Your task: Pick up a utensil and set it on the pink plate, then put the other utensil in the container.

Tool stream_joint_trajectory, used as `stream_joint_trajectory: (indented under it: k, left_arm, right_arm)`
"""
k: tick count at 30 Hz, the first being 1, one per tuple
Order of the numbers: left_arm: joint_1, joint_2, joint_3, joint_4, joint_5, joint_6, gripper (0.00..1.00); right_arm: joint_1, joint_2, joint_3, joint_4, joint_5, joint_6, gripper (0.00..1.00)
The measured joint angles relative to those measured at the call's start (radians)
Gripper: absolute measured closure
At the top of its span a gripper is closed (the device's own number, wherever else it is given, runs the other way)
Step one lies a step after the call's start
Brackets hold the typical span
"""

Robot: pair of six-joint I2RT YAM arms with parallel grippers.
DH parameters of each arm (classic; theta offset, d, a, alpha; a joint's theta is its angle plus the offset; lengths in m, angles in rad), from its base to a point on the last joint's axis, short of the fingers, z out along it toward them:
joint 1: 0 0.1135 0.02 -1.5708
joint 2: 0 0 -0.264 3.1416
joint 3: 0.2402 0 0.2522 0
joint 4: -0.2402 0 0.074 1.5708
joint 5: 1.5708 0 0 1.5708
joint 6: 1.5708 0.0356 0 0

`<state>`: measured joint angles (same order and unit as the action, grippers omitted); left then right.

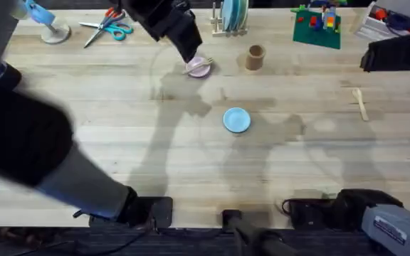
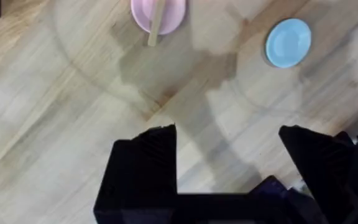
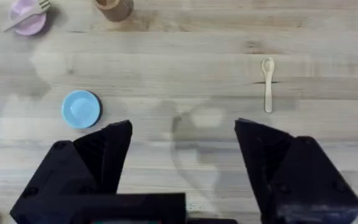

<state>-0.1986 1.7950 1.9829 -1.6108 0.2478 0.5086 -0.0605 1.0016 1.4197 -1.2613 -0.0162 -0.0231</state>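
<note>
Left claw (image 2: 229, 162) gapes wide above pink plate (image 2: 173, 15); blue plate (image 2: 288, 42) beside.

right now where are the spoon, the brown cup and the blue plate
spoon (image 3: 267, 84), right wrist view, middle of its handle
brown cup (image 1: 255, 58), overhead view, its side wall
blue plate (image 1: 236, 119), overhead view, its flat centre

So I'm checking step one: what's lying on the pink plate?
The wooden fork lies across the pink plate, its handle overhanging the rim. In the overhead view the left gripper covers part of the plate.
</note>
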Motion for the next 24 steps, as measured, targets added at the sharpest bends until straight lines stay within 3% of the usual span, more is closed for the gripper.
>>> stream_joint_trajectory:
  k: [6,11,14,24]
  left_arm:
    - [0.000,-0.271,-0.226,0.061,-0.001,-0.051,0.005]
    - [0.000,-0.494,-0.312,0.093,-0.016,-0.120,0.006]
    - [0.000,-0.768,-0.446,0.161,-0.065,-0.220,0.006]
    - [0.000,-0.912,-0.589,0.243,-0.097,-0.277,0.008]
  right_arm:
    - [0.000,0.000,0.000,0.000,0.000,0.000,0.007]
    - [0.000,0.000,0.000,0.000,0.000,0.000,0.007]
    - [0.000,0.000,0.000,-0.025,0.009,-0.003,0.007]
    - [-0.076,0.122,0.003,-0.088,0.080,-0.083,0.045]
